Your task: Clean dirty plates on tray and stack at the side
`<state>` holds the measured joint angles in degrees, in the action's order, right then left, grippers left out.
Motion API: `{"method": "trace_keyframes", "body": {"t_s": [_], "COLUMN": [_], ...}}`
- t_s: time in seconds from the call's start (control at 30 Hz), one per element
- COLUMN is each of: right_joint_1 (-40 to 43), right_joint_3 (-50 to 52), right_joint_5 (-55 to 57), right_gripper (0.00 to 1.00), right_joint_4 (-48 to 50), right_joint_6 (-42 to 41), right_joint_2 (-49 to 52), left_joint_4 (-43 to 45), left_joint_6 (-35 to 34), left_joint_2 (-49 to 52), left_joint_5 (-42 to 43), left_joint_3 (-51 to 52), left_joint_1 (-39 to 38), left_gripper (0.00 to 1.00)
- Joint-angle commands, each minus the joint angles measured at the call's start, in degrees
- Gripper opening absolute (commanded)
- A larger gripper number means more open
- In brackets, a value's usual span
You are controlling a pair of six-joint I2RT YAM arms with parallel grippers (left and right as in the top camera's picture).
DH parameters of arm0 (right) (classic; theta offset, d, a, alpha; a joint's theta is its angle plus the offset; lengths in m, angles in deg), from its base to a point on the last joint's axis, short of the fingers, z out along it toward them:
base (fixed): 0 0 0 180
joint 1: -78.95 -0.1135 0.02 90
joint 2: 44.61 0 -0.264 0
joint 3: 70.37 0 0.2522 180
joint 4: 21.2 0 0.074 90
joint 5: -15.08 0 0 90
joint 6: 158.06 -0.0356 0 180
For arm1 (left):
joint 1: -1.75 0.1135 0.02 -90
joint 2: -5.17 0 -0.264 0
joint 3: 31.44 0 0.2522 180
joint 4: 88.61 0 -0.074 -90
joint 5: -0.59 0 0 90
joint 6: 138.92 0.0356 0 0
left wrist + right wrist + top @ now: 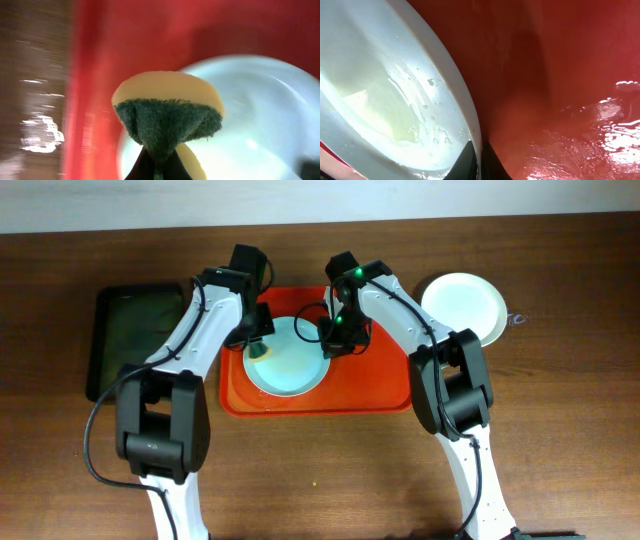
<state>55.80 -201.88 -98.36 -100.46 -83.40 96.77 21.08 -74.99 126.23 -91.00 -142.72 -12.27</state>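
Tray (380, 385): red-orange, laid in the middle of the desk (560, 440). A wet sheen is seen on its floor in the right wrist view.
Mint plate (290, 365): laid on the left half of the tray, between the two arms. Water drops and a pale yellowish film are seen on its inner face in the right wrist view.
White plate (463, 308): set on the desk to the right of the tray, off it, near its far right corner. Whether another plate lies under it cannot be told.
Sponge (167, 120): yellow, with a dark green scouring face turned toward the left wrist camera. It is held at the mint plate's left rim; whether it touches the plate cannot be told.
Left jaws: clamped on the sponge, which is pinched at its lower middle and bulges out above them.
Right jaws: clamped on the mint plate's right rim, with one finger seen on the inner side of the rim and one on the tray side.
Black tray (135, 340): laid on the desk to the left of the tray. Its right edge is hidden by the left arm (195, 330).
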Motion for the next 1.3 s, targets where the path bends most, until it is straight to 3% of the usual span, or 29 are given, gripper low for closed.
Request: {"method": "trace_keyframes", "body": {"t_s": [0.0, 0.13, 0.33, 0.5, 0.73, 0.9, 1.03, 1.17, 1.27], "right_joint_1": [-0.1, -0.1, -0.1, -0.1, -0.1, -0.8, -4.1, -10.4, -15.3], "right_joint_3": [1.6, 1.6, 1.6, 1.6, -1.5, -10.3, -19.5, -30.0, -33.7], "right_joint_5": [6.2, 6.2, 6.2, 6.2, 5.9, 6.5, 22.3, 50.4, 64.0], "right_gripper": [0.05, 0.05, 0.05, 0.04, 0.04, 0.04, 0.04, 0.04, 0.04], "right_joint_4": [0.0, -0.1, -0.3, -0.3, -3.4, -9.2, -14.2, -20.1, -20.7], "right_joint_6": [-0.6, -0.6, -0.6, -0.6, 3.1, 6.2, 6.3, 6.2, 6.3], "right_joint_2": [3.4, 3.4, 3.4, 3.4, 2.8, 0.3, -1.9, -1.9, -1.9], "left_joint_4": [0.1, 0.2, -2.1, -9.3, -12.7, -11.7, -12.1, -11.1, -9.5], "left_joint_6": [2.2, 3.9, 3.8, 0.7, -0.3, -1.8, -1.8, -1.7, -1.7], "left_joint_2": [-0.4, 1.8, 1.7, 1.7, -0.8, -2.1, -2.1, -1.8, -0.5], "left_joint_5": [8.6, 7.1, -10.7, -22.0, -15.9, -8.8, -6.0, -5.7, -5.8], "left_joint_3": [2.2, 5.9, 7.5, 2.7, -7.0, -8.1, -7.8, -7.4, -7.4], "left_joint_1": [-1.3, -3.0, -2.8, -1.4, 1.6, 8.9, 17.4, 24.9, 28.3], "left_gripper": [0.00, 0.00, 0.00, 0.00, 0.00, 0.00, 0.00, 0.00, 0.00]}}
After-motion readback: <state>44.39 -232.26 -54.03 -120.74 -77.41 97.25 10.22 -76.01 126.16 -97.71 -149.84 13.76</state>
